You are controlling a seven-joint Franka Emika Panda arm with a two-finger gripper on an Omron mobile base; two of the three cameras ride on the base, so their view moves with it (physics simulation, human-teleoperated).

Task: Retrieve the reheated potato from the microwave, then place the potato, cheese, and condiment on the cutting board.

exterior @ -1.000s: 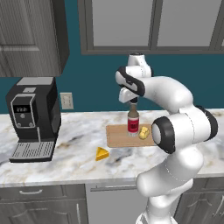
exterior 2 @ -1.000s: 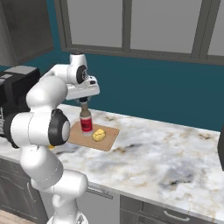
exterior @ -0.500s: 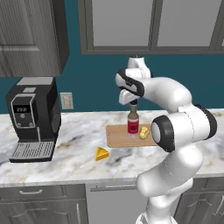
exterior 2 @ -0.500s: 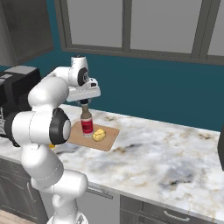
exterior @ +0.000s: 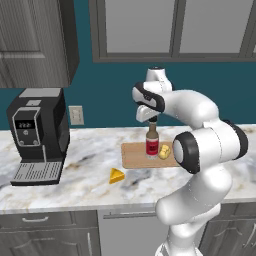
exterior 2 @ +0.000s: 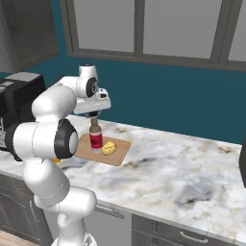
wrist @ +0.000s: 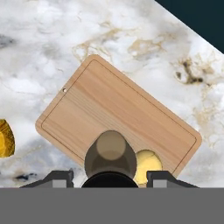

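Left base view, arm: the white Franka arm rises from the lower right, bends over the counter and points its gripper (exterior: 152, 120) straight down, just above the black cap of the condiment bottle (exterior: 152, 143).
Left base view, board: the bottle stands upright on the cutting board (exterior: 134, 155), with the potato (exterior: 164, 151) just beside it.
Left base view, cheese: the cheese wedge (exterior: 117, 175) lies on the bare marble, off the board, near its front left corner.
Left base view, room: a black-and-silver coffee machine (exterior: 37, 135) stands at the left of the marble counter (exterior: 90, 150), under a dark wall cabinet (exterior: 37, 42); a teal wall (exterior: 105, 95) runs behind.
Right base view, arm: the gripper (exterior 2: 93, 114) hangs over the bottle (exterior 2: 95, 136); whether it touches the cap cannot be told.
Right base view, board: bottle and potato (exterior 2: 109, 148) sit side by side on the cutting board (exterior 2: 117, 154).
Right base view, room: glass-fronted cupboards (exterior 2: 144, 29) line the wall above the counter.
Hand view, grip: looking straight down, the two dark fingertips (wrist: 59, 177) stand spread to either side of the bottle (wrist: 110, 155), clear of it.
Hand view, surface: the potato (wrist: 146, 166) shows beside the bottle on the board (wrist: 113, 111); the cheese (wrist: 5, 139) peeks in at the left edge on the marble.
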